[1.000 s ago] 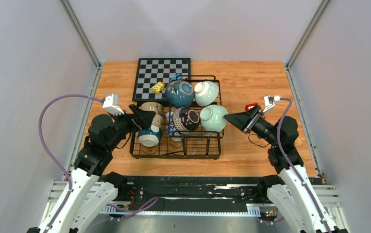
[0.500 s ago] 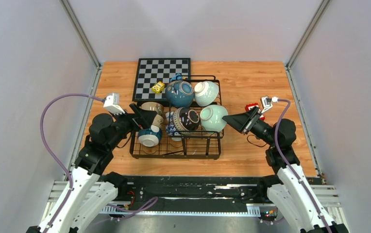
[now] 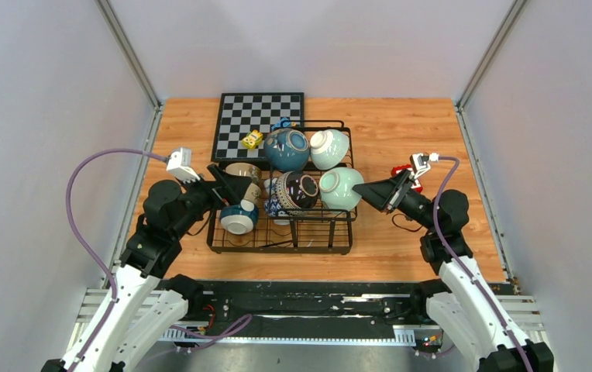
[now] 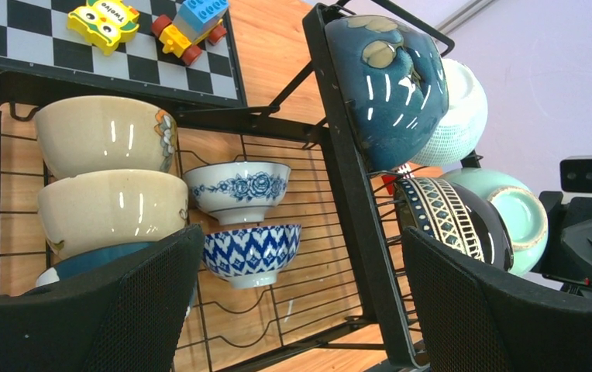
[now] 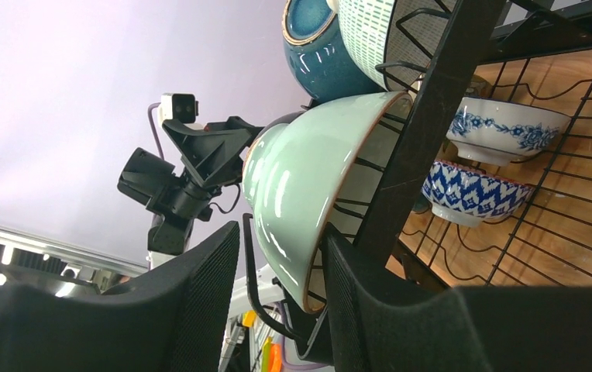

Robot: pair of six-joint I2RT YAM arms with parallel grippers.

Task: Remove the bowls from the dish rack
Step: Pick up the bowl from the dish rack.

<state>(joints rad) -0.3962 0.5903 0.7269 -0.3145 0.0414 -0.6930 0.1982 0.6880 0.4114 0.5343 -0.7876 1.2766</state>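
Observation:
The black wire dish rack [image 3: 281,249] stands mid-table. It holds a teal blue bowl [image 3: 286,149], a pale ribbed bowl [image 3: 329,148], a mint green bowl [image 3: 340,188], a dark speckled bowl [image 3: 298,191], a beige bowl [image 3: 242,172] and a blue-banded bowl [image 3: 238,219]. My left gripper [image 3: 227,180] is open at the rack's left side, near the beige bowls [image 4: 111,209]. My right gripper [image 3: 366,188] is partly open and closing at the rack's right side. In the right wrist view its fingers [image 5: 192,310] straddle the lower rim of the mint bowl [image 5: 301,186].
A chessboard [image 3: 260,124] lies behind the rack with a yellow toy block [image 3: 252,139] and a blue toy [image 3: 281,122] on it. A small red object [image 3: 401,170] lies right of the rack. Two blue-and-white bowls [image 4: 250,252] sit on the rack floor.
My right gripper has turned a little, closing on the mint bowl. The left arm has barely moved. No bowl has shifted.

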